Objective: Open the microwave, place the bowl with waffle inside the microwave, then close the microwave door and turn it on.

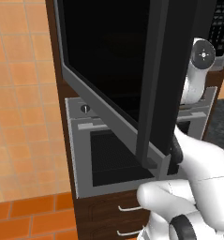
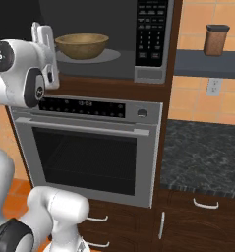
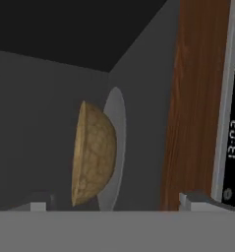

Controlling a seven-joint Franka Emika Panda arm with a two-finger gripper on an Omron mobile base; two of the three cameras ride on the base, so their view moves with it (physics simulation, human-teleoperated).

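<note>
The microwave (image 2: 151,74) stands with its door (image 1: 108,61) swung wide open toward the left base camera, black glass facing out. Inside it, a tan round bowl (image 2: 82,45) rests upright on the grey turntable plate (image 2: 109,57); its contents are hidden by the rim. In the hand view the whole scene appears turned on its side, the bowl still upright on the plate (image 3: 118,113). My gripper (image 2: 45,51) hovers at the left of the cavity mouth, a little short of the bowl. Its fingertips (image 3: 38,205) are spread wide, so the gripper (image 3: 114,204) is open and holds nothing. The black keypad (image 2: 151,29) is on the right.
Below the microwave is a silver oven (image 2: 89,147) with a bar handle and a clock display (image 3: 233,139). Wooden drawers (image 2: 104,216) sit under it. A dark stone counter (image 2: 202,152) lies to the right, with a brown canister (image 2: 216,39) on a shelf above.
</note>
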